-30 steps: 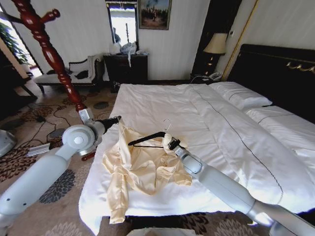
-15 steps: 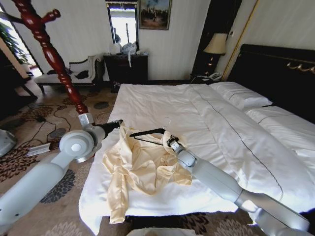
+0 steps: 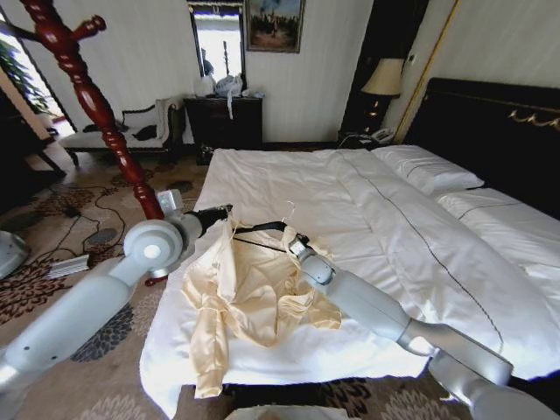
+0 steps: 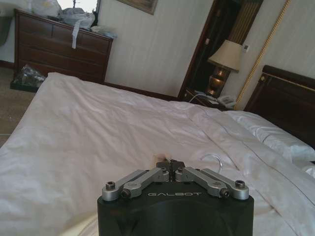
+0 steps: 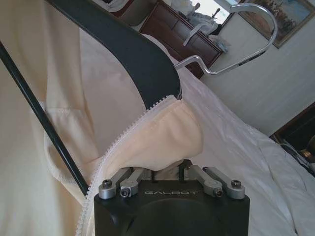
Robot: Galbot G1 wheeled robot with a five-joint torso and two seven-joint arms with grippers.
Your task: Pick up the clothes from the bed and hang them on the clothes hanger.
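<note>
Clothes (image 3: 249, 297), a pale cream satiny top, are seen in the head view spread near the foot corner of the bed (image 3: 350, 201), one sleeve trailing over the foot edge. The upper part of the top is lifted off the white duvet between the two grippers. The left gripper (image 3: 224, 210) is held at the collar end beside the bed's side edge, just in front of a dark-red wooden coat stand (image 3: 96, 105). The right gripper (image 3: 293, 245) is placed at the black clothes hanger (image 3: 258, 227), whose silver hook is raised above the duvet. White pillows (image 3: 429, 171) are laid against the dark headboard at the far edge.

In the left wrist view, the left gripper (image 4: 171, 164) is seen with its fingers pressed together over the duvet, a small scrap of pale material caught at the tips. A wooden dresser (image 4: 59, 46) and a lamp (image 4: 224, 64) are set against the far wall.

In the right wrist view, the right gripper (image 5: 170, 169) is shown pinching a fold of the cream fabric, edged by a white zip. The hanger's black shoulder (image 5: 123, 51) is laid just above that fold, inside the top, and its wire hook (image 5: 246, 34) is curved upward.
</note>
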